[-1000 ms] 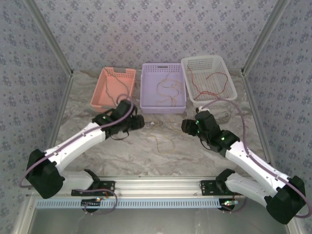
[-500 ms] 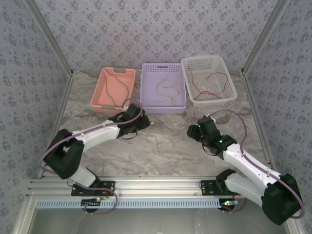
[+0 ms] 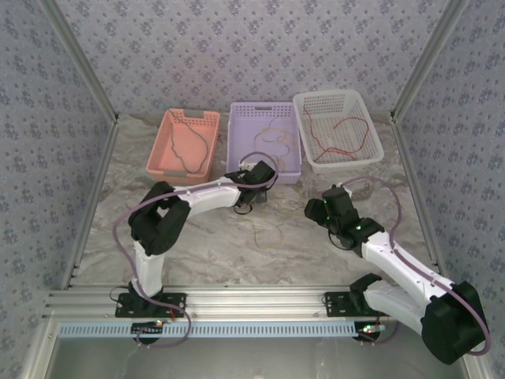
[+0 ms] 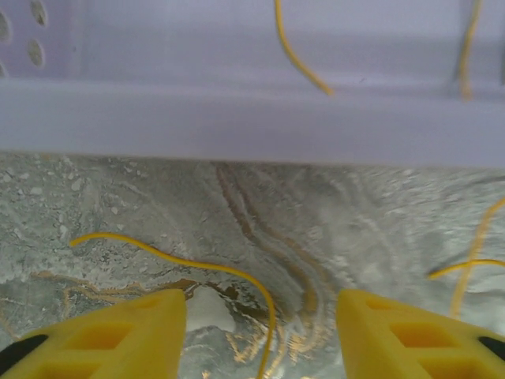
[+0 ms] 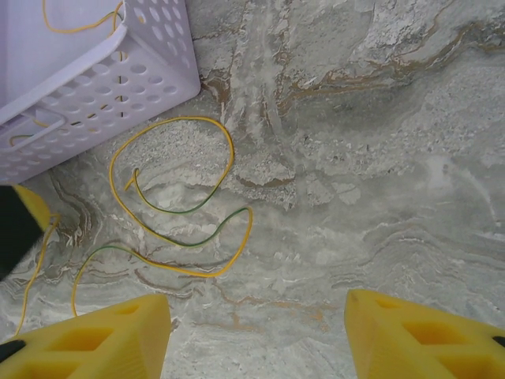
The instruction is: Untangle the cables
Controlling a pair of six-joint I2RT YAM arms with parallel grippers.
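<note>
A loose yellow and green cable (image 5: 180, 237) lies looped on the marble table (image 3: 205, 245), just in front of the purple basket (image 3: 237, 170). My left gripper (image 3: 251, 193) hangs low over the table, just in front of the basket's front wall (image 4: 237, 118). It is open, and a yellow strand (image 4: 207, 268) of the cable on the table runs between its fingers (image 4: 260, 309). My right gripper (image 5: 256, 309) is open over bare table to the right of the loops (image 3: 266, 229). More cables lie in the baskets: dark (image 3: 192, 146), orange (image 3: 272, 140) and red (image 3: 339, 130).
A pink basket (image 3: 158, 158), the purple one and a white one (image 3: 371, 150) stand in a row at the back. The purple basket's corner (image 5: 102, 87) is close to the loops. Wallpapered walls close the sides. A metal rail (image 3: 252, 300) runs along the near edge.
My left arm has swung right from beside the pink basket to the purple basket's front wall. My right gripper has drawn back a little toward the right.
</note>
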